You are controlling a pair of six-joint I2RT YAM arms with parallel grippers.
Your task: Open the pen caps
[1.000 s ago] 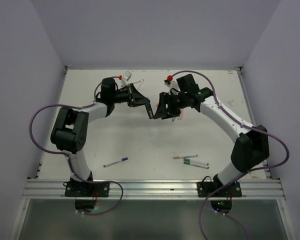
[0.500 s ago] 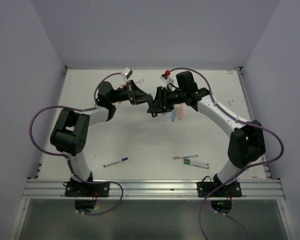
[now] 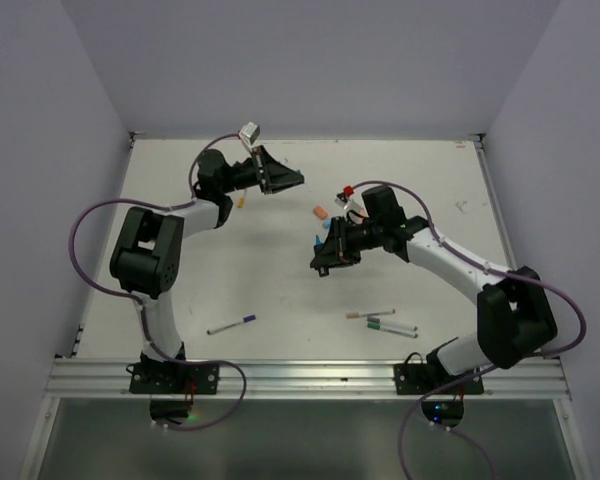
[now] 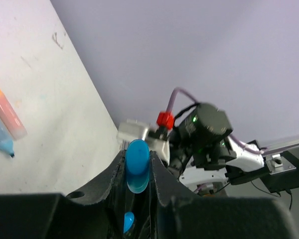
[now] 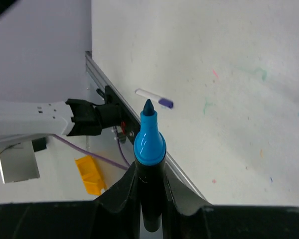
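**Q:** What changed between the arms?

**A:** I logged them drawn apart; a moment earlier they had met mid-table. My right gripper (image 5: pixel 149 186) was clamped on the blue highlighter (image 5: pixel 149 147), its tip bare. My left gripper (image 4: pixel 138 172), up near the back wall, pinched the blue cap (image 4: pixel 138 162). That cap was off.

**Q:** What remained?

**A:** The orange highlighter (image 3: pixel 321 212), cap state unclear. The thin pens (image 3: pixel 390 326) near the front edge looked capped, one with a purple cap (image 3: pixel 248 319).

**Q:** Containers?

**A:** I saw none; everything lay loose on the table (image 3: pixel 180 280).
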